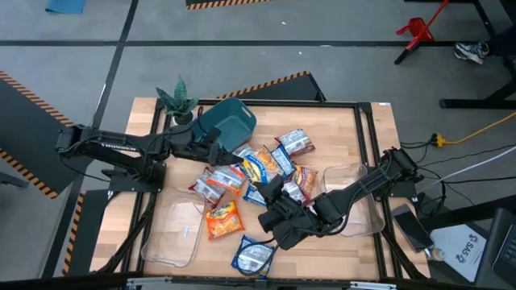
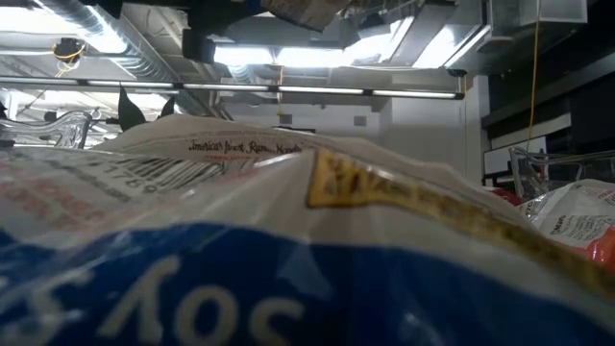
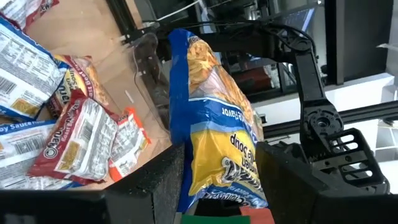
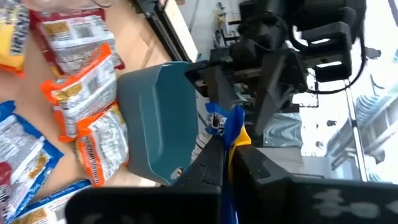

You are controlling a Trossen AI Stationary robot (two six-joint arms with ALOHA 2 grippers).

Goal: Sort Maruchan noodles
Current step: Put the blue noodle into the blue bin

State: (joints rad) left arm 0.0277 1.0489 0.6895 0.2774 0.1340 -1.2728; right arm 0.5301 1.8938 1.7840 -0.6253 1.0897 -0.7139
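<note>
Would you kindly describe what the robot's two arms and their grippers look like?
Both arms are matte black, built of jointed segments. The left arm carries white lettering along its link. The right arm has black cables at its base. The left gripper has broad, blocky dark fingers.

The left gripper (image 1: 224, 151) hangs clamped near the table's back edge, while the right gripper (image 1: 270, 216), fingers together, is raised high over the middle.

A robotics lab or workshop: grey concrete floor (image 1: 339, 72) with hazard-striped tape (image 1: 24, 84), exposed ceiling ducts (image 2: 86, 24), strip lights (image 2: 317, 56), and trailing cables (image 1: 476, 133).
</note>
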